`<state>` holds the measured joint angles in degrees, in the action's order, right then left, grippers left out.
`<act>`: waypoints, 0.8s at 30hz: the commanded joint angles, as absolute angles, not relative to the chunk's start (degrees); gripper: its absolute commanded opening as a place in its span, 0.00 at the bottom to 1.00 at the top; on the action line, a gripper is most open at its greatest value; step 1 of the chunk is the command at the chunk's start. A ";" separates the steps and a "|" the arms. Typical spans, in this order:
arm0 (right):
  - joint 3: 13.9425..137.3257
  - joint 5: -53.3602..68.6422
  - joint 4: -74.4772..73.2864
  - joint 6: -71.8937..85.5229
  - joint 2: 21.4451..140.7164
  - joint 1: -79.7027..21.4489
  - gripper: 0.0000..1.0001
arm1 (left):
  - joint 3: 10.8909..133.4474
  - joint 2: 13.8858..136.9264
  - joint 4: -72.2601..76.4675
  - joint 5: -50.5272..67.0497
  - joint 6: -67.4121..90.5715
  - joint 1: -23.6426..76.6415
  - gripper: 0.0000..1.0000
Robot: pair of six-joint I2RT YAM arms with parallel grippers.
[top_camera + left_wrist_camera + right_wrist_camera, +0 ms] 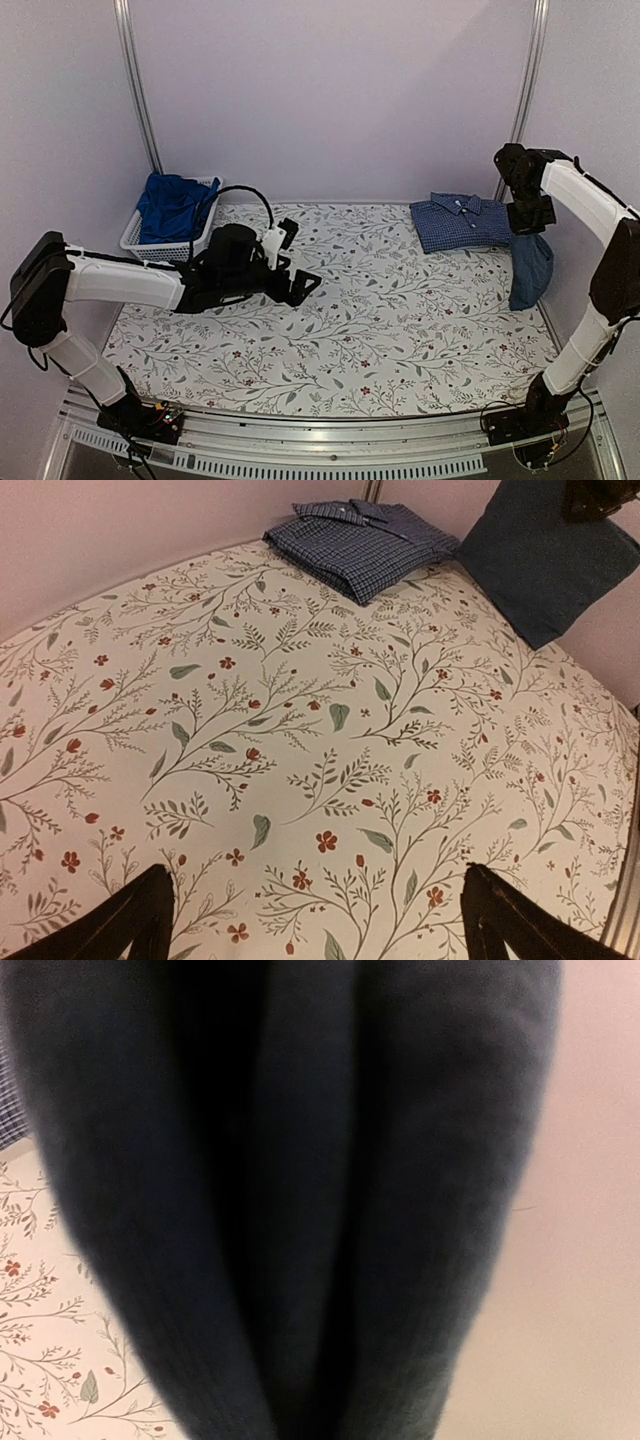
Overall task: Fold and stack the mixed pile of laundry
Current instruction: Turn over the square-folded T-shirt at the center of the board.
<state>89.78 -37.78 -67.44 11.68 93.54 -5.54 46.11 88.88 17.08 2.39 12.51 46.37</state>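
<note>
We see a white plastic mesh basket [135, 240] at the far left corner of the counter [340, 340], which is covered by a cloth printed with leafy sprigs and small red flowers. A bright royal-blue garment [172, 205] lies crumpled in the basket and rises above its rim; we cannot tell whether anything lies under it.

At the far right corner a blue small-checked collared shirt [460, 222] lies folded flat, its collar toward the far edge. The left wrist view shows it [360, 540] as a neat rectangle with the collar on top.

The right end effector [530, 222] is raised above the right edge, just beside the checked shirt, and is clamped on the top of a dark navy garment [530, 268]. This garment hangs straight down in a long fold. We cannot tell whether its lower end touches the counter. In the right wrist view the dark fabric [300, 1210] fills the middle of the picture and hides the fingers, with pale wall at right, floral cloth at lower left and a bit of the checked shirt at the left edge. From the left wrist view the same garment [545, 565] hangs just to the side of the checked shirt.

The left end effector [298, 258] hovers low over the left half of the counter, near the basket, its jaws wide apart and holding nothing. Its dark fingertips [120, 925] frame bare floral cloth.
</note>
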 commanded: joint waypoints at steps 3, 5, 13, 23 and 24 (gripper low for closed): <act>95.16 -41.02 -71.78 19.89 104.57 -19.96 0.00 | 47.26 88.99 16.68 2.85 12.64 45.15 1.00; 97.50 -39.22 -72.85 22.16 109.89 -24.31 0.00 | 47.09 88.47 16.31 4.06 13.59 44.03 1.00; 114.17 -28.85 -73.53 25.26 131.27 -39.07 0.00 | 43.82 81.13 15.22 10.60 18.07 37.27 1.00; 123.35 -7.64 -63.88 27.23 141.32 -47.46 0.00 | 41.57 77.25 12.75 9.77 24.28 31.51 1.00; 123.37 -5.18 -62.01 27.24 140.89 -47.68 0.01 | 41.32 76.87 12.74 9.79 24.81 31.00 1.00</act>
<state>121.84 -18.20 -69.34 25.28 141.03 -47.05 42.76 79.02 14.44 9.69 21.32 33.12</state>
